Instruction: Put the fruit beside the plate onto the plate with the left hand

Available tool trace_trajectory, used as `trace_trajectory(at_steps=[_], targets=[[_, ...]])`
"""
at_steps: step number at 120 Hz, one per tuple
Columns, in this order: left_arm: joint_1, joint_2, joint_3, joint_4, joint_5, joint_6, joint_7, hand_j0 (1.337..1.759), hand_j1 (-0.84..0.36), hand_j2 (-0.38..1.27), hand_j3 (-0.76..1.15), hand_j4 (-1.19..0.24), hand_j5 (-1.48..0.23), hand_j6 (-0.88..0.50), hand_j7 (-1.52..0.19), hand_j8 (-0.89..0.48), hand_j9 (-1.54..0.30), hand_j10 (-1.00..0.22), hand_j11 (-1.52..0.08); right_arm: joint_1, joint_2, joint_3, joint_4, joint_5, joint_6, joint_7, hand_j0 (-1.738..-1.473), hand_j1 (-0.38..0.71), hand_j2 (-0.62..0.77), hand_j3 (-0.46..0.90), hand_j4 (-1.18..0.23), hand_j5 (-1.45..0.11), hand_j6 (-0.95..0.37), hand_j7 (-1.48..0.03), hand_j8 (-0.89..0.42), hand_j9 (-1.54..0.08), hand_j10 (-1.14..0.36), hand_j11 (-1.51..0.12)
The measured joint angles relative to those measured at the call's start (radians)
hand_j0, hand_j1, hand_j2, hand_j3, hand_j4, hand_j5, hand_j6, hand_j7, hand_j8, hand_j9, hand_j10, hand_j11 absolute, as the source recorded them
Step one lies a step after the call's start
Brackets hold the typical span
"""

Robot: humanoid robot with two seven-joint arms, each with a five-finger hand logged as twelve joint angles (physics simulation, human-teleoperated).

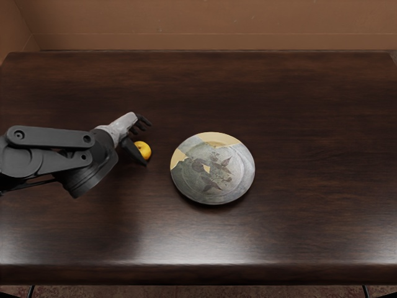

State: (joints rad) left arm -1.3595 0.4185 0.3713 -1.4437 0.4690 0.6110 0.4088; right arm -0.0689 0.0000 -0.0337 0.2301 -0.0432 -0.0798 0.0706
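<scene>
- The left arm (53, 158) comes in from the left edge, a chunky dark forearm lying low over the near-left part of the surface. No right arm anywhere in view, so it's the left one's job, as the task asks.
- The left robot hand (132, 138) is open: the fingers (142, 122) stick out to the right and a bit toward the far edge, the thumb (138, 155) hangs down on the near side, and nothing is held. There's a clear gap between them.
- The fruit (144, 149) is a small yellow-orange ball resting on the surface, right in that gap. It's just right of the palm, close to the thumb and maybe touching it (can't tell for sure). It looks round, so there's no real long axis to line up with.
- That's the relation that matters, imo: the fruit is already in the mouth of the hand, so the next move looks like a squeeze rather than a reach. A round fruit could roll away if the thumb nudges it first.
- The plate (242, 162) is to the right of the fruit, near it but not touching. It's grey with a yellow patch and a dark pattern, and nothing's on it yet. The carry would be a short trip to the right.
- The surface (298, 93) is dark glossy wood, wide and mostly bare.
- Behind it there's a plain brown wall (211, 25).
</scene>
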Motion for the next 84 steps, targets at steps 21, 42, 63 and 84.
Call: trace_trajectory(at_steps=[21, 42, 63, 84], targets=[[0.002, -0.004, 0.001, 0.003, 0.001, 0.0, 0.001, 1.658, -0.08, 0.07, 0.0, -0.36, -0.47, -0.36, -0.47, -0.36, -0.47, -0.36, -0.47, 0.0, 0.0, 0.0, 0.0, 0.0, 0.0, 0.0, -1.658, -0.33, 0.0, 0.0, -0.02, -0.02, -0.02, -0.02, -0.02, -0.02, -0.02, -0.02], [0.002, -0.012, 0.005, 0.002, 0.005, 0.0, 0.001, 1.658, -0.11, 0.08, 0.0, -0.38, -0.5, -0.38, -0.5, -0.38, -0.5, -0.38, -0.5, 0.0, 0.0, 0.0, 0.0, 0.0, 0.0, 0.0, -1.658, -0.33, 0.0, 0.0, -0.02, -0.03, -0.02, -0.03, -0.02, -0.03, -0.02, -0.03], [0.0, -0.024, 0.018, 0.002, 0.007, 0.0, 0.005, 1.658, -0.15, 0.08, 0.0, -0.42, -0.54, -0.42, -0.54, -0.42, -0.54, -0.42, -0.54, 0.0, 0.0, 0.0, 0.0, 0.0, 0.0, 0.0, -1.658, -0.33, 0.0, 0.0, -0.02, -0.02, -0.02, -0.02, -0.02, -0.02, -0.02, -0.02], [0.0, -0.023, 0.028, 0.001, 0.012, 0.0, 0.023, 1.658, -0.2, 0.09, 0.0, -0.46, -0.59, -0.46, -0.59, -0.46, -0.59, -0.46, -0.59, 0.0, 0.0, 0.0, 0.0, 0.0, 0.0, 0.0, -1.658, -0.33, 0.0, 0.0, -0.02, -0.02, -0.02, -0.02, -0.02, -0.02, -0.02, -0.02]])
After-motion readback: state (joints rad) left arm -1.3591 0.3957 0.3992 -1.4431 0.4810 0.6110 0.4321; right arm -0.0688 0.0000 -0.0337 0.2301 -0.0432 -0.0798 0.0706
